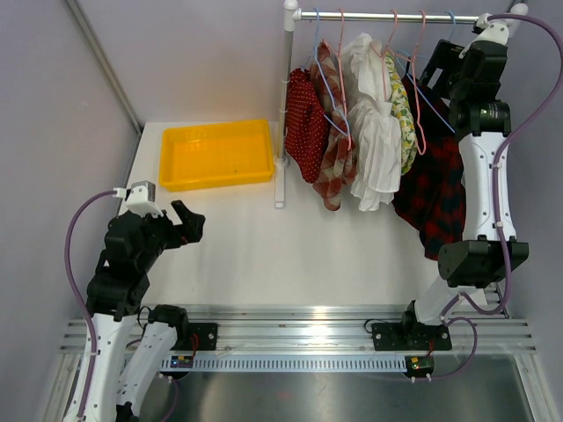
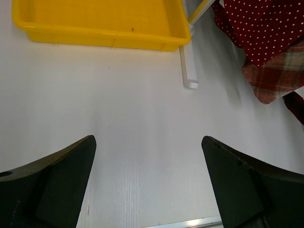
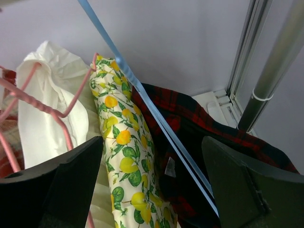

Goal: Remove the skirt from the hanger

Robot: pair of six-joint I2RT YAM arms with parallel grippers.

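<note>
White surface across the middle of the top view, with a clothes rail along the upper edge, held on a white post at upper centre. Right arm reaching up the right side of the frame to the rail's right end; left arm folded low at lower left. Dark red-and-black plaid skirt hanging at the far right of the rail, just left of the right arm and partly behind it. Yellow tray at the upper left of the surface, just left of the post's foot. Four more garments crowded on the rail between post and skirt: white garment, red checked garment, red polka-dot garment nearest the post, and lemon-print garment right against the skirt. Blue hanger slanting from top centre to lower right of the right wrist view, lying across the skirt's dark cloth. Pink hanger at the left of that view, beside the white garment. Right fingers spread wide with nothing clamped, the lemon print and blue hanger showing in the gap beyond. Left fingers likewise spread apart and holding nothing, above bare surface near the tray.
</note>
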